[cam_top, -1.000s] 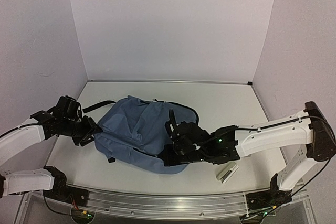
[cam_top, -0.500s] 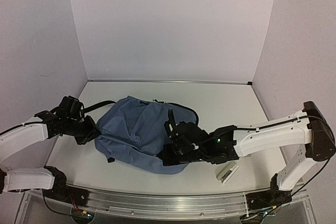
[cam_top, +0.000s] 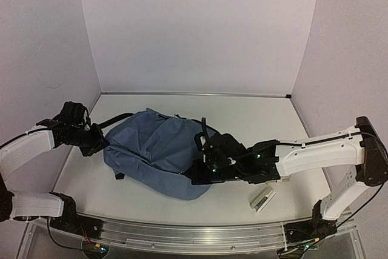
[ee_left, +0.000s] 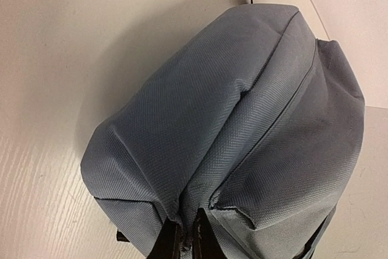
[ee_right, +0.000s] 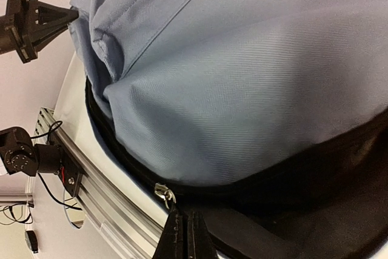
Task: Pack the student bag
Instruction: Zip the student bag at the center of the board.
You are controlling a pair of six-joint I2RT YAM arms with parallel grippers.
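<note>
The student bag (cam_top: 154, 150), a dusty-blue backpack, lies on its side across the middle of the table. My left gripper (cam_top: 101, 145) is at its left end, and in the left wrist view that gripper (ee_left: 185, 242) is shut on a pinched fold of the bag's blue fabric (ee_left: 242, 107). My right gripper (cam_top: 200, 175) sits at the bag's near right edge. In the right wrist view it (ee_right: 185, 235) is shut on the pull of the silver zipper slider (ee_right: 162, 192) on the black zipper line under the blue fabric (ee_right: 242, 77).
A small white and grey object (cam_top: 263, 199) lies on the table to the right of the bag, near the front. A black strap (cam_top: 115, 121) trails from the bag's back left. The metal rail (cam_top: 194, 232) runs along the near edge. Walls enclose the table on three sides.
The left gripper has shut on the bag's left end and drawn back to the left, and the bag has shifted left with it. The right gripper stays shut at the zipper.
</note>
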